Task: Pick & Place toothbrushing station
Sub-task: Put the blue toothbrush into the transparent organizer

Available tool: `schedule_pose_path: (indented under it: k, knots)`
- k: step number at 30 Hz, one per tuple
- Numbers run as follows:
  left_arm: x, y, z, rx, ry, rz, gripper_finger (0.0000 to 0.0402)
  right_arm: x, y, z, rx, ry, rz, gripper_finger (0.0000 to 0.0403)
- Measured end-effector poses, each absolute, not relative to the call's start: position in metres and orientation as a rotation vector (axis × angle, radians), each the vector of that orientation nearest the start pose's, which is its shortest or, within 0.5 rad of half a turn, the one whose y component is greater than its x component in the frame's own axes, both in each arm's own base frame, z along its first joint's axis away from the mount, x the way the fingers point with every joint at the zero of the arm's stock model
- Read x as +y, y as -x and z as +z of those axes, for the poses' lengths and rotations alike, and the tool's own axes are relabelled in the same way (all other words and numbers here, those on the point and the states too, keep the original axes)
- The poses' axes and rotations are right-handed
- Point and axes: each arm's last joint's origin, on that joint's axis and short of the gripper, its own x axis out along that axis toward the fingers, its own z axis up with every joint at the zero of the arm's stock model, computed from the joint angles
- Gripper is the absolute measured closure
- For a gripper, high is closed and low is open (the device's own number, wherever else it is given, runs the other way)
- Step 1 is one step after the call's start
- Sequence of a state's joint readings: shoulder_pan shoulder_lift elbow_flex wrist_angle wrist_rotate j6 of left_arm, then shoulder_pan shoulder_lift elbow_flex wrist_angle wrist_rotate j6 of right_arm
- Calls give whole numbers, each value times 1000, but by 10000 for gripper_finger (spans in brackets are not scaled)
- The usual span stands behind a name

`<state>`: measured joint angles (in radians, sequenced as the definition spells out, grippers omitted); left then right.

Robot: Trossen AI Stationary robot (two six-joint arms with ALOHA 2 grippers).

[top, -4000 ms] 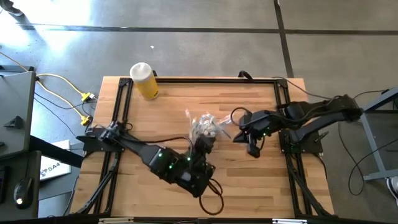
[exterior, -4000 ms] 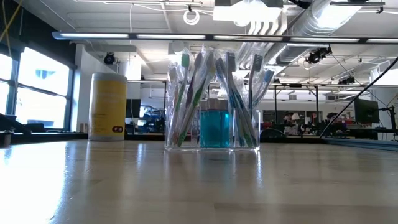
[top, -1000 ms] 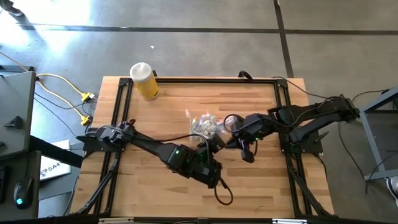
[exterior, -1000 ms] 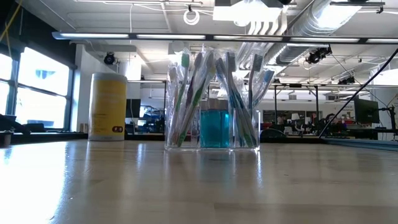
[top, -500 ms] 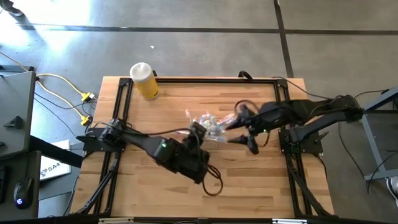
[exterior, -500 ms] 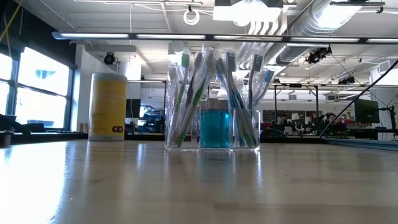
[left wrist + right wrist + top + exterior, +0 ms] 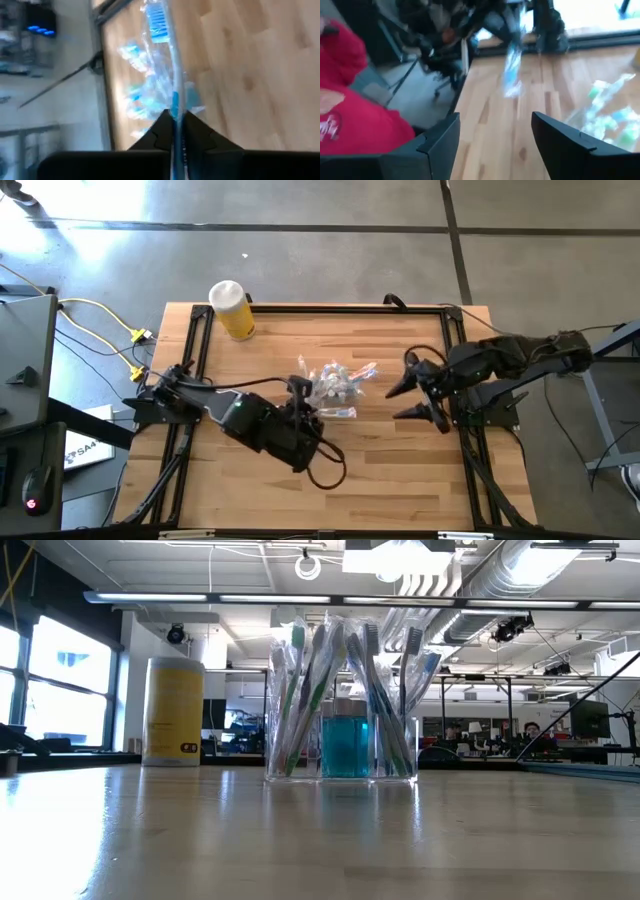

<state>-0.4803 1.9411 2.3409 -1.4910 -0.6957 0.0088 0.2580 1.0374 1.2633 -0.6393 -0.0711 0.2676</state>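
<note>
The clear container (image 7: 335,385) stands on its base mid-table, full of upright wrapped toothbrushes (image 7: 340,705) around a teal block. My left gripper (image 7: 313,411) is just near of it, shut on one wrapped blue toothbrush (image 7: 167,65), which also shows in the high view as the held toothbrush (image 7: 338,413). My right gripper (image 7: 415,400) stands open near the table's right edge, with nothing between its fingers (image 7: 440,145). My left gripper pinches the wrapped toothbrush by its handle (image 7: 173,102) between its two shut fingers. The brush runs on along the fingers toward the table's right, bristle head (image 7: 157,25) farthest out. It slants downward and looks clear of the table in the right wrist view.
A yellow bottle (image 7: 232,308) with a white cap stands at the table's far left corner. Black frame rails (image 7: 455,360) run along the table's sides. A person in red (image 7: 350,100) shows beyond the table's edge in the right wrist view.
My right gripper has opened and let go of the toothbrush, then drawn back and up toward the table's right edge. My left gripper, now shut on the brush, has gone toward the left and far side, risen, and rolled about its own line.
</note>
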Motion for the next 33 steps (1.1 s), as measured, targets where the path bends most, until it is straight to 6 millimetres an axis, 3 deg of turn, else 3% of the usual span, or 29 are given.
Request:
schedule_pose_path:
  k: [9,14,21,26,33]
  knots:
    - [-155,-272,456,813,-550,194,392,75,-189,396,537,-190,296,166]
    - [-153,-269,460,788,-542,173,392,82,-185,396,525,-156,271,166]
    - [-136,-277,414,848,-481,94,392,94,-183,395,523,-135,277,166]
    - [-124,-269,369,597,-397,-104,392,104,-188,389,550,-124,277,166]
    - [-92,-260,309,140,-270,-208,392,114,-204,379,573,-102,262,166]
